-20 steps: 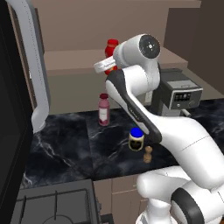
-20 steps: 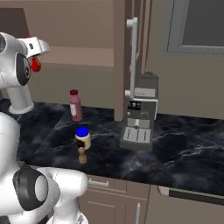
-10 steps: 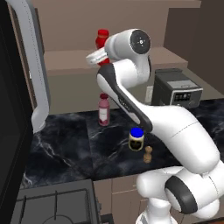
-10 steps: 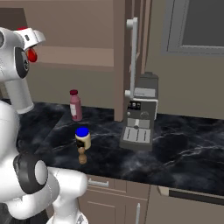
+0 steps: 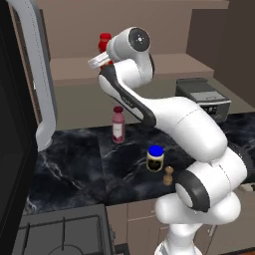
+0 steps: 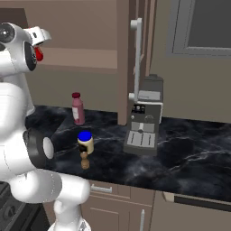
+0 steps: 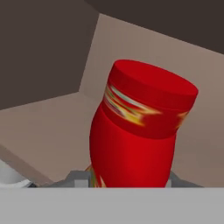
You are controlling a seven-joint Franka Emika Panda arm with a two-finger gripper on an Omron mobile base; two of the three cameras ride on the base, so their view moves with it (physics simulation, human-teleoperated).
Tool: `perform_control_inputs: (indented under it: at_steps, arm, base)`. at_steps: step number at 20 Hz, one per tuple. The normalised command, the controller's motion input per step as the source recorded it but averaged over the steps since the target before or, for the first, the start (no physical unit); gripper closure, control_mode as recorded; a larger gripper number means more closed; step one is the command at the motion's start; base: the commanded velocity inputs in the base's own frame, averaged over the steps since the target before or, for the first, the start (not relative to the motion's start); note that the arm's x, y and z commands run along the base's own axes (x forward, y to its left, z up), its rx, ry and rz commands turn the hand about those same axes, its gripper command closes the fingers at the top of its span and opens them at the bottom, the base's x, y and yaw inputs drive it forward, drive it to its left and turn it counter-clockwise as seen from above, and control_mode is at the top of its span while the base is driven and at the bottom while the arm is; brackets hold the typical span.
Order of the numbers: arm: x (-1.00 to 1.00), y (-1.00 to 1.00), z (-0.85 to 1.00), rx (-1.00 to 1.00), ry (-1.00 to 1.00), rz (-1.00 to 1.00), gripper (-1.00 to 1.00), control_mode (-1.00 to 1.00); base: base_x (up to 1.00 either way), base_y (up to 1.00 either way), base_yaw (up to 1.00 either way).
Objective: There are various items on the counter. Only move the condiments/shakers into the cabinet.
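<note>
Three items on counter (image 5: 74, 164): pink bottle (image 5: 118, 125), blue-lidded jar (image 5: 155, 159), brown shaker (image 5: 169, 176), pincer (image 5: 101, 54) clamping red squeeze bottle (image 7: 140, 127)

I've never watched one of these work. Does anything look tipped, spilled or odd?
Nothing spilled. The red squeeze bottle is upright in the hand up by the cabinet, not yet set down. The rest stand upright on the counter.

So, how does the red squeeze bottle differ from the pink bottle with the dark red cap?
The red squeeze bottle is red with a yellow-patterned label; the pink bottle is pale pink with a dark red cap. The red squeeze bottle is held in the gripper up at the cabinet shelf, upright; the pink bottle stands upright on the black marble counter, untouched. Both are capped bottles.
</note>
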Motion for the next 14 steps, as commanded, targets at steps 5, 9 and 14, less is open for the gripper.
perform_control_inputs:
  at_steps: [5,9,14]
  arm:
    - [0.73,0.07,-0.14,-0.01,0.13,0.00,1.00,-1.00]
    - [0.43,0.01,-0.15,0.00,0.00,0.00,1.00,-1.00]
    - [0.45,0.12,-0.23,0.00,-0.01,-0.01,1.00,-1.00]
  base:
    - [0.00,0.00,0.00]
    - [0.00,0.00,0.00]
    - [0.00,0.00,0.00]
